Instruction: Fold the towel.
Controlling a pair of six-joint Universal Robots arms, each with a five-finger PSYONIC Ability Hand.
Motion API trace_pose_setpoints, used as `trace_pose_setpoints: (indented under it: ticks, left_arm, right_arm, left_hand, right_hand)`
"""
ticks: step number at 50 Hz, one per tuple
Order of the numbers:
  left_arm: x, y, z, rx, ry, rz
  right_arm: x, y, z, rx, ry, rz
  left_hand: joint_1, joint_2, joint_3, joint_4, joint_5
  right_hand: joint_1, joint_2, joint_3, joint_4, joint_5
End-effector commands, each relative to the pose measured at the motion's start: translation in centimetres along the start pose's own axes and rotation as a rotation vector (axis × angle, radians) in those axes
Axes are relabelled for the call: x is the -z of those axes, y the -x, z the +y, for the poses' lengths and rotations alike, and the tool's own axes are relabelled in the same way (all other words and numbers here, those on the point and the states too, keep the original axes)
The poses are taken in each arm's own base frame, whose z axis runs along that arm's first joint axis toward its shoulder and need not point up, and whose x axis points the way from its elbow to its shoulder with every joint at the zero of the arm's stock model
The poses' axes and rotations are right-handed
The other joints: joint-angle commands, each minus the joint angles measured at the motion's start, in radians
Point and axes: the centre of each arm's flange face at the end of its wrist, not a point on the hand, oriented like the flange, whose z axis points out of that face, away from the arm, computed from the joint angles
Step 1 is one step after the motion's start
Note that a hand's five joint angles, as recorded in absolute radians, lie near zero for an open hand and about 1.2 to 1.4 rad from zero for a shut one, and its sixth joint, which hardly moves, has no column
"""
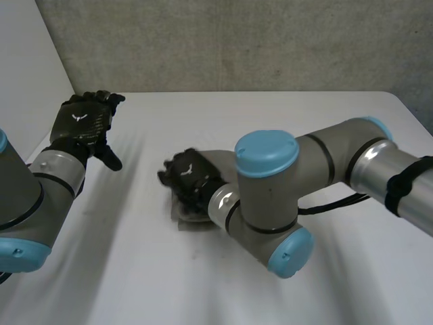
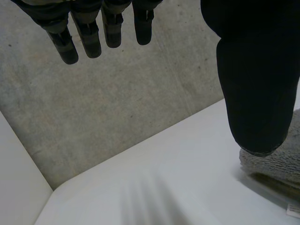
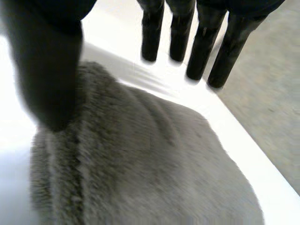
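Note:
A small grey towel (image 1: 184, 218) lies folded in a compact bundle near the middle of the white table (image 1: 270, 115). My right hand (image 1: 186, 177) hovers right over it, fingers straight and spread from the thumb, nothing pinched. In the right wrist view the fluffy towel (image 3: 140, 164) lies under the palm, with the straight fingers (image 3: 201, 47) reaching past its edge. My left hand (image 1: 82, 122) is raised at the table's far left, away from the cloth, fingers (image 2: 89, 37) straight and empty. A corner of the towel (image 2: 276, 164) peeks out beside the left thumb.
A grey concrete wall (image 1: 237, 40) runs behind the table's far edge. My right arm (image 1: 318, 169) reaches across the right half of the table toward the middle. Bare tabletop stretches between the two hands and in front of the towel.

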Motion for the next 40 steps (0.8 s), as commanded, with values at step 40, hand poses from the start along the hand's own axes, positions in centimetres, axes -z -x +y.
trace_pose_setpoints:
  ticks: [40]
  left_arm:
    - [-1.0, -8.9, 4.6, 0.126, 0.254, 0.233]
  right_arm:
    - [2.1, -10.3, 2.5, -0.331, 0.068, 0.267]
  left_hand:
    - [0.025, 0.031, 0.03, 0.03, 0.002]
  right_hand:
    - [-0.21, -0.207, -0.216, -0.224, -0.183]
